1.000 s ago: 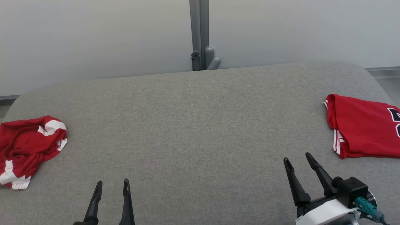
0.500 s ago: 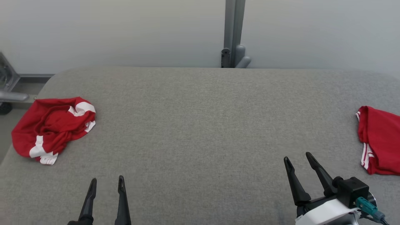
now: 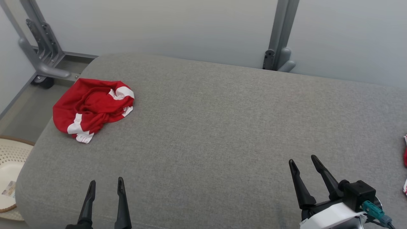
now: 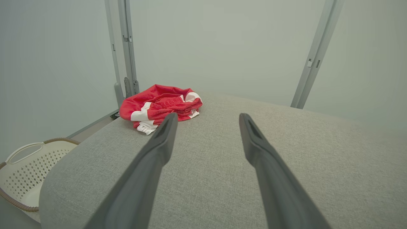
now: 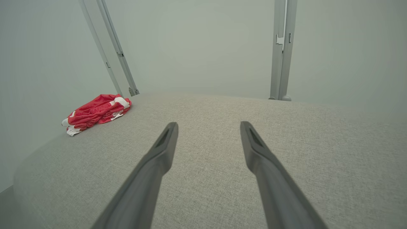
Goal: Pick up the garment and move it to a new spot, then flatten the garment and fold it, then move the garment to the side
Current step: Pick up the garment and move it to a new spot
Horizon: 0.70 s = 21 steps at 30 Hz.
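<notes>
While the crumpled red garment (image 3: 93, 108) lies on our grey worktop (image 3: 222, 127) before pale walls (image 3: 190, 28), our view has turned left, and left gripper (image 3: 106, 180) and right gripper (image 3: 302, 159) fingers stand apart.

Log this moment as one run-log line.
stage: before pickup | crumpled red-and-white garment: far-left corner of gray padded table, untouched | left gripper: jaws open, empty | right gripper: jaws open, empty

The head camera swings left. The garment (image 3: 92, 106) now shows farther right in its view, the folded jersey (image 3: 405, 157) slips almost off the right edge, and a basket (image 3: 12, 152) comes in at near left.
</notes>
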Motion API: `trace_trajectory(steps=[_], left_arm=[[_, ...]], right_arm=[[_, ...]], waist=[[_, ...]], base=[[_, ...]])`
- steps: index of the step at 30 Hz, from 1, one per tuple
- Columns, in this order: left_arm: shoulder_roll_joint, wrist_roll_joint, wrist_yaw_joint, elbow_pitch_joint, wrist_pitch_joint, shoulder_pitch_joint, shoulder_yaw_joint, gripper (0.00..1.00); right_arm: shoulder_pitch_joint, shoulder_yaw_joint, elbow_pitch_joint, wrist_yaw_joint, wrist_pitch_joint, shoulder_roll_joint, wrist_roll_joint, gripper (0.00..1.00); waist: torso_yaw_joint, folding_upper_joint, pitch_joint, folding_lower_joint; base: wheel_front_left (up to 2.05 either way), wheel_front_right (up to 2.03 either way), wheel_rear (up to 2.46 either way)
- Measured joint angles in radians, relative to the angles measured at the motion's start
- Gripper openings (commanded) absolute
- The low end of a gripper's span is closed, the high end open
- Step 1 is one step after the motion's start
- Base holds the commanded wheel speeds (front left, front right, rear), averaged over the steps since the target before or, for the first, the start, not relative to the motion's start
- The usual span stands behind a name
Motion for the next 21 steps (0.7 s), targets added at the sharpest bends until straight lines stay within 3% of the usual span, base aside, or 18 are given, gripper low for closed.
trace_trajectory(steps=[10, 21], left_arm=[[0.000, -0.016, 0.006, -0.003, 0.000, 0.000, 0.006, 1.00], [0.000, -0.036, 0.006, -0.004, 0.000, -0.007, 0.019, 1.00]], right_arm=[[0.006, 0.004, -0.002, 0.000, 0.000, -0.002, 0.010, 1.00], [0.011, 0.005, -0.005, 0.000, 0.000, -0.011, 0.011, 1.00]], waist=[[0.074, 0.0000, 0.003, 0.0000], [0.100, 0.0000, 0.011, 0.0000]], base=[[0.00, 0.00, 0.00], [0.00, 0.00, 0.00]])
